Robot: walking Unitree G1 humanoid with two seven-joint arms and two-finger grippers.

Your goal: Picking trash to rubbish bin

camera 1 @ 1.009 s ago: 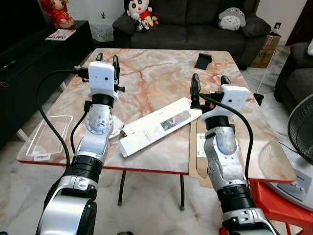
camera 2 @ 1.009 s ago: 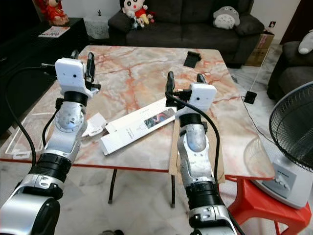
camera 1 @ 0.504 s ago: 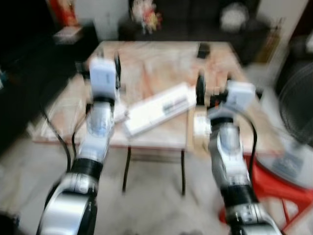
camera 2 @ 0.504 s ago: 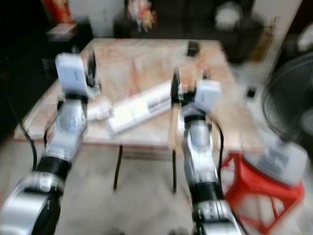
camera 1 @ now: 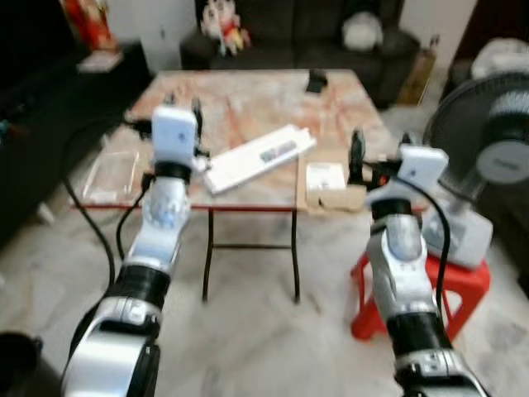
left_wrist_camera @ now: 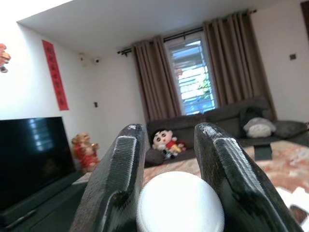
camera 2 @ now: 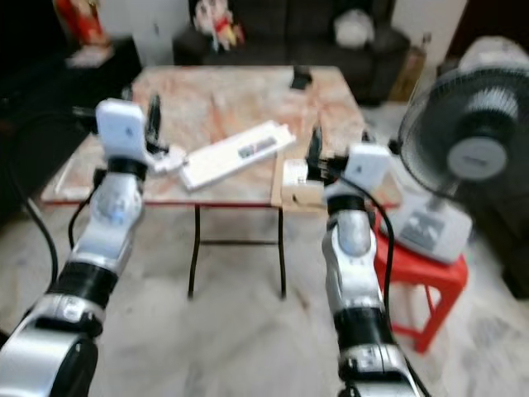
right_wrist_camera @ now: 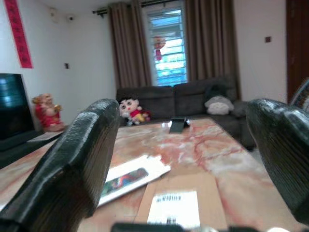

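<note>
Head cameras look down from afar at the marble table (camera 1: pixel 248 99); both wrist cameras face the sofa (right_wrist_camera: pixel 193 99) beyond.

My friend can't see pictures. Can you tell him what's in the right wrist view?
Two black fingers stand wide apart, nothing between them. Past them a marble table holds a long white box and flat cardboard with a label. A dark sofa with soft toys stands behind.
</note>
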